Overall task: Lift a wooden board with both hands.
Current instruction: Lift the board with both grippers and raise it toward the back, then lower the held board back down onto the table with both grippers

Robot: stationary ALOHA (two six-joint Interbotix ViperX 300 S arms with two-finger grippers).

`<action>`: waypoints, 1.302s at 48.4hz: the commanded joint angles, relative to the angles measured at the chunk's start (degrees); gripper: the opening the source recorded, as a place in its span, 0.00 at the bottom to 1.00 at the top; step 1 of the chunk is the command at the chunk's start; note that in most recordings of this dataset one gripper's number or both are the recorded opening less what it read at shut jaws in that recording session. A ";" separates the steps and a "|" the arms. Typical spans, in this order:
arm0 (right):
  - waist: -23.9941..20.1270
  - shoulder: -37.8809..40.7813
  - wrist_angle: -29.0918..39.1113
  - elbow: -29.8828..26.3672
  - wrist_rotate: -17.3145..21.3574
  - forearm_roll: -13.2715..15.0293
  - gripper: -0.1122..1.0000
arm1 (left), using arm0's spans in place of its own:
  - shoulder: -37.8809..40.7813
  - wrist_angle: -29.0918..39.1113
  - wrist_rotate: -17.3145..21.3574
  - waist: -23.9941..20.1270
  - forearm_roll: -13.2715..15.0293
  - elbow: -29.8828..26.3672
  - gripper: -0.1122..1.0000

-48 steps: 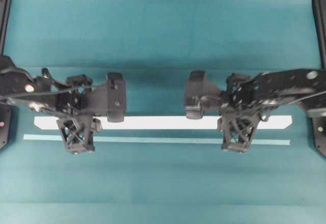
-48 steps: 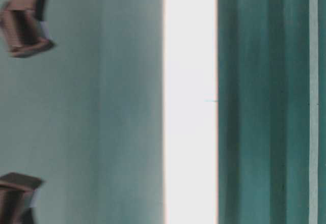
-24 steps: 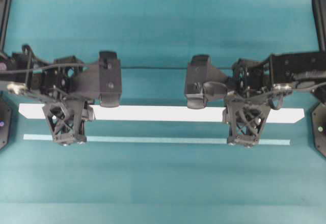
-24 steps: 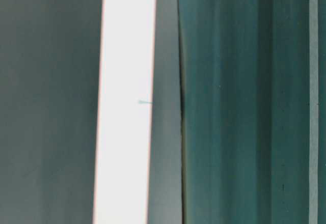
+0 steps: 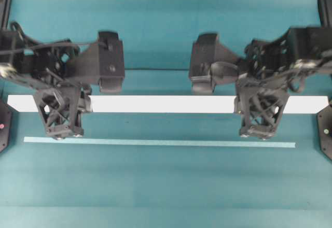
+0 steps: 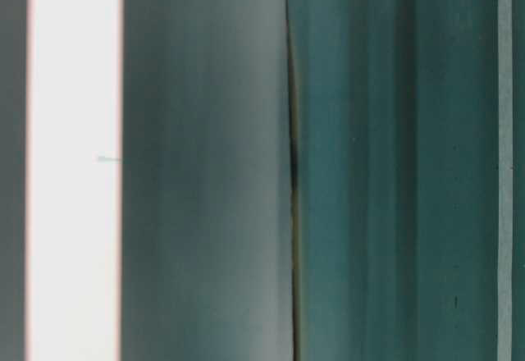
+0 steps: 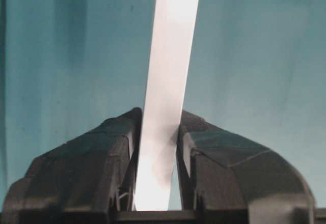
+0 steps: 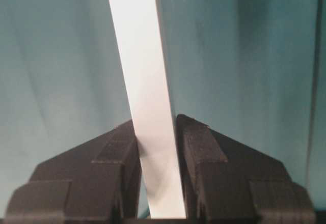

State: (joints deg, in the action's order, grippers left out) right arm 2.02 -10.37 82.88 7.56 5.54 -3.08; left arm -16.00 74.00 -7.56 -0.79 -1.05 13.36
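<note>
The left gripper (image 7: 155,170) is clamped on the one wooden board (image 5: 161,104), a finger pressed to each face; the right gripper (image 8: 157,170) pinches it the same way. Seen from overhead, the two grippers hold the board near its opposite ends, level and off the teal table (image 5: 166,186). One thin pale teal strip (image 5: 155,142) lies on the table just in front of the board, parallel and apart. The board's ends reach almost to the table's side edges, with bare table before and behind.

The wooden board (image 5: 166,104) is plain white; the strip (image 5: 155,142) is pale teal; the tabletop (image 5: 166,186) is deeper teal. Both grippers' lattice-patterned fingers (image 5: 58,115) are black.
</note>
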 commanded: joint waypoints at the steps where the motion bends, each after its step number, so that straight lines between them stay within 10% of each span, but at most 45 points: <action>1: 0.18 -0.70 2.20 -3.52 0.88 -0.09 0.30 | -1.23 1.76 -0.35 -0.26 -0.18 -4.04 0.26; 27: 0.35 0.26 10.37 -15.73 1.58 0.09 0.30 | 0.62 14.06 -0.97 -0.44 -0.18 -17.58 0.26; 63: 0.44 0.62 10.11 -14.50 1.49 0.53 0.30 | 1.41 14.24 -0.44 -0.70 -0.18 -18.63 0.26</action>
State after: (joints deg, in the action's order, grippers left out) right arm 2.37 -9.67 93.52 -6.86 5.98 -2.64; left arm -14.15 88.95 -7.91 -1.23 -1.05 -4.13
